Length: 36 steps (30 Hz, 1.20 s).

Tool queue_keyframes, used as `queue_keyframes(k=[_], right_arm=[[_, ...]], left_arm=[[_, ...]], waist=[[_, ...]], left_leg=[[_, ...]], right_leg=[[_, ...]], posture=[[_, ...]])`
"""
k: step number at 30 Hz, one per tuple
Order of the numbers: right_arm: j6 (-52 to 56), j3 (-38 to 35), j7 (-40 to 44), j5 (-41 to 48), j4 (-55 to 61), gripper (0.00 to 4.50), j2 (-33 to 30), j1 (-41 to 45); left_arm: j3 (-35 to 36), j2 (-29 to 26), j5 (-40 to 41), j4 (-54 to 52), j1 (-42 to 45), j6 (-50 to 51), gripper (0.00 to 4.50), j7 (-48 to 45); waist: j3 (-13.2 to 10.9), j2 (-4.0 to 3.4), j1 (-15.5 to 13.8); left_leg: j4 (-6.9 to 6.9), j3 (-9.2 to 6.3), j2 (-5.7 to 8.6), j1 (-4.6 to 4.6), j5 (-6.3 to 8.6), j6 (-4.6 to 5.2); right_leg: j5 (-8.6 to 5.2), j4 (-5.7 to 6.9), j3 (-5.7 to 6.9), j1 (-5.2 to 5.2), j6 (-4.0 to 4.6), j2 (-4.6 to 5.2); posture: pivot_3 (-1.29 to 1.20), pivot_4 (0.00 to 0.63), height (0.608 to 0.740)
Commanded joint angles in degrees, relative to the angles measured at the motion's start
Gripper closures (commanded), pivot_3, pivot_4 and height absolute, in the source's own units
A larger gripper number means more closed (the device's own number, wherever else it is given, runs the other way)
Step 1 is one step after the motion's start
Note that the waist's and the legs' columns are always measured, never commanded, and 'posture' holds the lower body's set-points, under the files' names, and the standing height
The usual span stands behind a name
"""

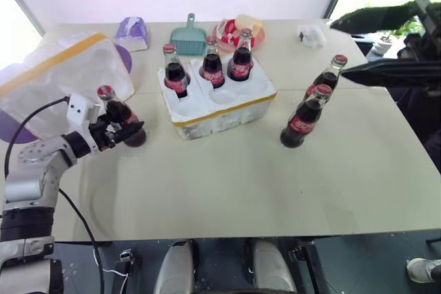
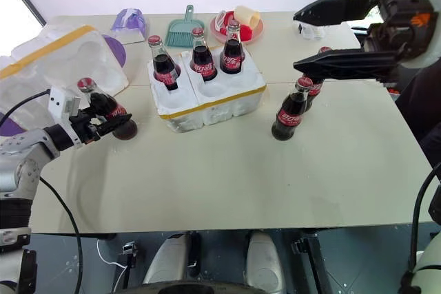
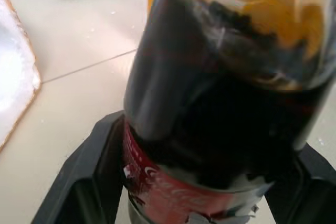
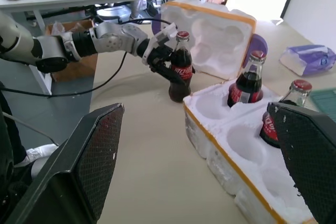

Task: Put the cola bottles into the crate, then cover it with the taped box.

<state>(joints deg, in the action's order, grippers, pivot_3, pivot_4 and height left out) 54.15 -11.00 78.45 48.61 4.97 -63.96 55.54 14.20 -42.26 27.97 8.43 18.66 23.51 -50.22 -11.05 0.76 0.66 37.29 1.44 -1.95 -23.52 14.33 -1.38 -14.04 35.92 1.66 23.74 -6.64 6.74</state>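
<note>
- Crate (image 1: 224, 111): mid-table, yellow band round side. 3 cola bottles (image 1: 212, 67) upright in its far row of wells; near row of wells bare.
- 4th bottle (image 1: 120, 116) stands on table left of crate, just in front of taped box. Left gripper (image 1: 122, 131) has a finger on each side of the bottle's lower body; left wrist view shows the black fingers (image 3: 100, 156) up against the glass at the red label. Bottle base looks down on table, bottle upright.
- 2 more bottles (image 1: 308, 116) upright on table right of crate, close together.
- Taped box (image 1: 62, 77): far left edge of table, open side w/ moulded hollows facing crate.
- Right gripper (image 2: 337, 36): raised over right side of table, above the 2 loose bottles, jaws spread wide, holding nothing.
- Far edge: teal dustpan (image 1: 189, 36), purple pack (image 1: 132, 32), red plate (image 1: 234, 32) w/ small items.
</note>
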Motion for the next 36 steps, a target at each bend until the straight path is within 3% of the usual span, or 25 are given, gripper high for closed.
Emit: queue_keyframes(k=[1,6,8,11,16,22,36], right_arm=[[-0.38,-0.75,0.0,0.5,2.19,0.0,-1.16,-0.82],[-2.35,-0.52,-1.45,-0.94,3.13,0.0,-0.5,-2.14],[-3.22,-0.22,-2.14,-1.54,3.08,0.0,-0.1,-2.6],[-4.15,-0.05,-2.54,-1.77,3.41,0.0,0.13,-3.71],[-4.58,-0.43,-4.47,-1.91,4.09,0.0,1.03,-5.04],[-4.43,-1.57,-7.35,-1.57,5.05,0.0,1.79,-6.89],[-6.19,-3.05,-13.65,-2.72,6.86,0.0,3.98,-12.82]], left_arm=[[2.49,-3.85,2.74,-5.05,-1.0,3.24,1.66,-3.39],[5.93,-10.93,15.08,-15.32,-1.69,17.14,1.66,-10.58],[6.47,-12.77,21.96,-18.21,2.62,23.4,1.66,-12.05],[4.43,-11.21,24.47,-17.94,10.57,25.66,1.66,-10.38],[-1.87,-2.9,18.47,-9.68,25.0,22.05,1.66,-4.53],[-10.41,3.46,7.16,0.14,30.68,12.22,1.66,-5.78],[-15.64,9.5,-3.67,1.52,24.45,6.37,1.66,-4.19]], waist=[[-0.01,0.02,0.13],[-0.04,0.07,0.1],[-0.05,0.07,-0.29],[-0.06,0.08,-1.04],[-0.04,0.1,-1.48],[-0.05,0.11,-0.95],[-0.08,0.15,-1.19]], left_leg=[[0.0,0.0,0.0,0.0,0.0,0.0],[0.01,0.03,-0.01,-0.23,-0.01,-0.02],[0.18,-0.06,-0.02,-0.65,-0.06,-0.09],[0.63,-0.2,0.0,-0.98,-0.06,-0.09],[0.84,-0.21,0.05,-0.93,-0.07,-0.08],[0.79,-0.18,0.06,-0.95,-0.07,-0.08],[0.84,-0.17,0.06,-0.99,-0.07,-0.07]], right_leg=[[0.0,0.01,0.0,0.02,0.0,0.0],[-0.01,0.14,-0.07,0.36,0.01,0.0],[-0.01,0.25,-0.02,0.7,0.01,-0.01],[0.01,0.34,0.08,0.77,-0.01,-0.01],[0.13,0.31,0.06,0.57,-0.21,-0.01],[0.13,0.29,0.03,0.65,-0.22,-0.04],[0.13,0.28,0.0,0.66,-0.22,-0.02]], posture=[[0.0,0.15,0.736],[0.0,0.15,0.736],[0.0,0.15,0.736],[0.0,0.15,0.736],[0.0,0.15,0.736],[0.0,0.15,0.736],[0.0,0.15,0.736]])
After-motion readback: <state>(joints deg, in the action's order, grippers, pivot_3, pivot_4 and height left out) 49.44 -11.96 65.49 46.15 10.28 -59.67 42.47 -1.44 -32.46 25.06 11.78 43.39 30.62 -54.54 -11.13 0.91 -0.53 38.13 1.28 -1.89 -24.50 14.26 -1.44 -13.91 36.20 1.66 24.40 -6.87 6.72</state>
